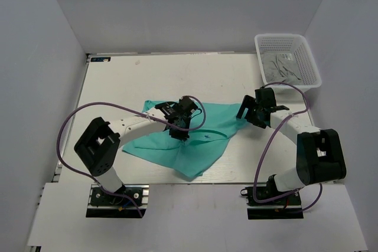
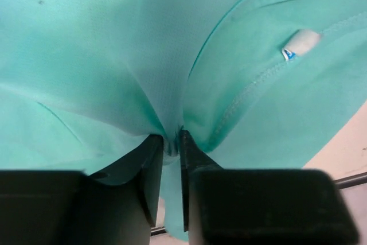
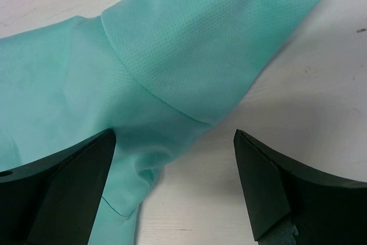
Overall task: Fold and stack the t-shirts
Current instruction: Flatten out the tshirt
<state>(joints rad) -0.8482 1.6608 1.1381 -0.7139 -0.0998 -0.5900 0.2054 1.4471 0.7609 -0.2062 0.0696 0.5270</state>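
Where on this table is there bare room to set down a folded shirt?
The far strip of the white table, between the teal-green short-sleeved t-shirt and the back wall, up to the white plastic mesh basket, is bare. The centre is crowded: the left end effector pinches the shirt, the open right end effector hangs over its sleeve.

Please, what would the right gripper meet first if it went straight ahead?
The right gripper, fingers open, would probably meet the t-shirt sleeve lying on the table; depth is unclear.
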